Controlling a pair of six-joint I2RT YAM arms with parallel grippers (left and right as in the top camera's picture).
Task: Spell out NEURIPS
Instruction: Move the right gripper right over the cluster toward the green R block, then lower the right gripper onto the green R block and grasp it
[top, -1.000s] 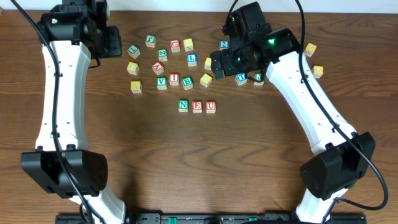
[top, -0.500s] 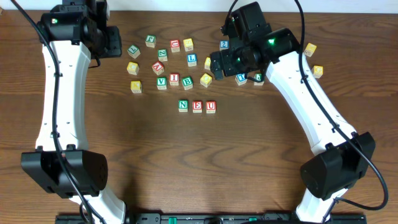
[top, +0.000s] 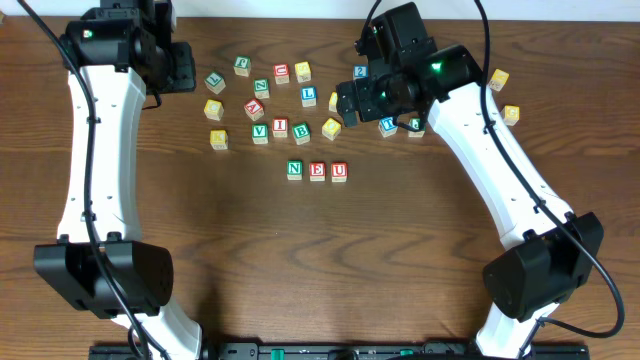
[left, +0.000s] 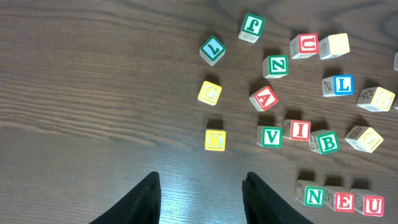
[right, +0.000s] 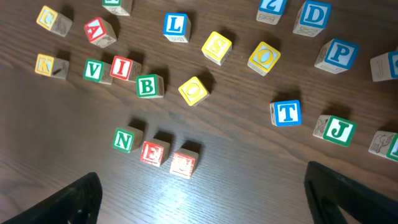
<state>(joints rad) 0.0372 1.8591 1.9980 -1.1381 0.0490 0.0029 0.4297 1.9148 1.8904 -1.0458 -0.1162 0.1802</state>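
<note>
Block (right: 385, 66) half beyond frame edge

The dark brown wood-grain counter (top: 300, 260) has fine streaked grain and a soft sheen, with pale glare in the wrist views. The small pale wooden letter cubes (right: 147, 86) have smooth faces printed in bright colour. The white arm shells (top: 92, 150) look like smooth, faintly glossy plastic. The left pincer (left: 202, 190) looks matt black.

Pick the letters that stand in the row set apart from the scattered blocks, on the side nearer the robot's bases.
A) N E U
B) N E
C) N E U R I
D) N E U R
A: the row holds only the green N block, the red E block and the red U block, side by side, with nothing placed after the U.
</note>
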